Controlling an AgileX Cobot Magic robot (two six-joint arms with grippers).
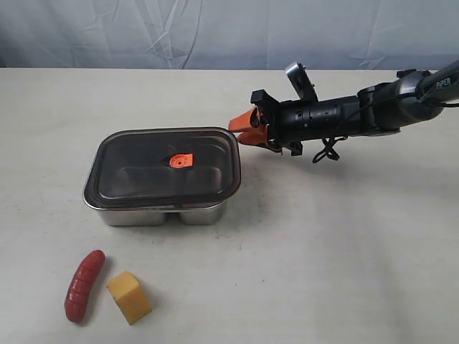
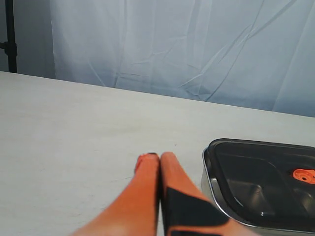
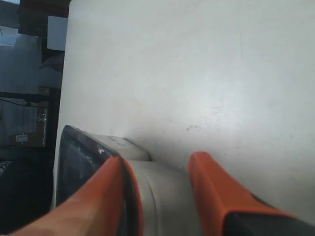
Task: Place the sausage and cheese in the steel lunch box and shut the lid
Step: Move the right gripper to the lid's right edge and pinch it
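Note:
The steel lunch box (image 1: 143, 215) stands at the table's middle left with the dark lid (image 1: 143, 161) lying on it, orange valve (image 1: 181, 161) in its centre. The red sausage (image 1: 84, 284) and the yellow cheese (image 1: 129, 297) lie side by side on the table in front of the box. My right gripper (image 1: 240, 129) is open at the box's far right corner. In the right wrist view, my right gripper (image 3: 158, 160) has one finger over the lid (image 3: 74, 162) and the other beside the steel wall (image 3: 162, 196). My left gripper (image 2: 158, 156) is shut and empty, held up above the table; it does not show in the exterior view.
A pale blue cloth backdrop (image 1: 215, 32) hangs behind the table. The right arm (image 1: 373, 111) reaches in from the right with a dangling cable (image 1: 326, 150). A dark stand (image 2: 9, 39) rises beyond the table's far edge in the left wrist view.

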